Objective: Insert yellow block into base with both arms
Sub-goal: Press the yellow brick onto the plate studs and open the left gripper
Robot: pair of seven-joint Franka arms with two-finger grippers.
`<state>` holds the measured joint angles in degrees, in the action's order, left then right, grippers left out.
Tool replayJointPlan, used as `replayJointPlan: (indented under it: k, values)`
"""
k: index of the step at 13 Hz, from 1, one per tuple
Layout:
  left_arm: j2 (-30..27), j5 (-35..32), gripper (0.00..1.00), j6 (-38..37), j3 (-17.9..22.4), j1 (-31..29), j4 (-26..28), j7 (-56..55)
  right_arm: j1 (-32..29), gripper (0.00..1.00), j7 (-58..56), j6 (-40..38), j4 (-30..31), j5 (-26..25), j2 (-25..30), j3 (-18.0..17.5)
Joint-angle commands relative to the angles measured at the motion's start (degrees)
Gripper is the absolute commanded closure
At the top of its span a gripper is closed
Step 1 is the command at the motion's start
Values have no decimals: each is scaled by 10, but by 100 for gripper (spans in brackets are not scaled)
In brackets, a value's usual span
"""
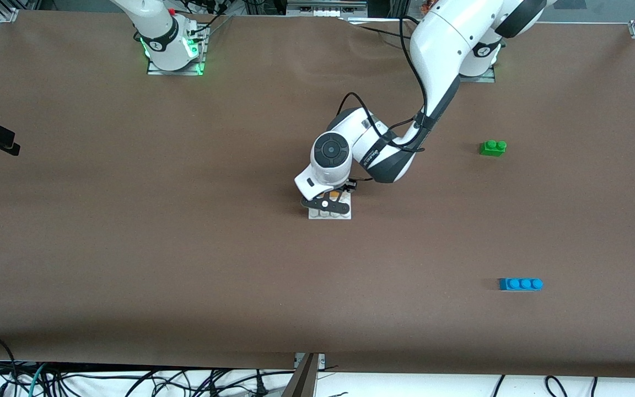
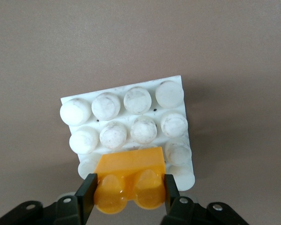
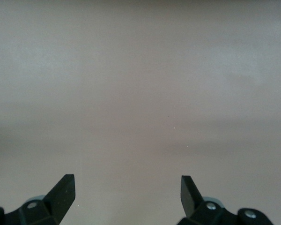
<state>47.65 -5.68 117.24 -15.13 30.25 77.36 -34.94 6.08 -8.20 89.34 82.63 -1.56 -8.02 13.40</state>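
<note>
Your yellow block [image 2: 129, 183] sits clamped in the left gripper [image 2: 129, 199] over one edge row of the base [image 2: 131, 117] at mid-table, while your right gripper [image 3: 127, 192] waits with fingers apart over bare table [image 1: 130, 248].
</note>
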Motion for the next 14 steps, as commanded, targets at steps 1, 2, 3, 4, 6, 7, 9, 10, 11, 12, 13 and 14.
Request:
replayJointPlan:
  k: [1, 2, 3, 4, 6, 7, 9, 10, 11, 12, 13, 14]
  values:
    - [15, -6, 69, 1, 1, 5, -18, -16, -3, 0, -9, 4, 6, -6, 3, -3]
    - [15, -6, 69, 1, 1, 5, -17, -21, -4, 0, -9, 4, 6, -6, 3, -2]
    - [15, -6, 59, 1, 1, 5, -17, -21, -5, 0, -9, 5, 6, -6, 2, -2]
    - [15, -5, 44, 1, 1, 4, -17, -21, -5, 0, -9, 5, 6, -6, 2, -2]
    - [12, -8, 0, 0, 1, 4, -18, -19, -5, 0, -9, 5, 6, -6, 2, -2]
    - [8, -7, 0, -1, 1, 3, -20, -19, -5, 0, -9, 5, 6, -6, 2, -2]
    - [-6, -8, 0, -8, 1, -4, -20, -20, -5, 0, -9, 5, 6, -6, 2, -2]
    - [-27, -6, 0, -21, 2, -7, -20, -19, -5, 0, -9, 5, 6, -6, 2, -2]
    - [-49, -4, 0, -46, 1, -20, -23, -18, -5, 0, -9, 4, 6, -6, 2, -2]
    - [-80, -3, 0, -67, 1, -38, -24, -15, -6, 0, -9, 5, 6, -6, 2, -2]
    - [-111, -3, 0, -88, 0, -60, -23, -14, -6, 0, -9, 5, 6, -6, 2, -2]
    - [-139, -2, 0, -113, 1, -81, -24, -13, -6, 0, -9, 4, 6, -6, 2, -2]
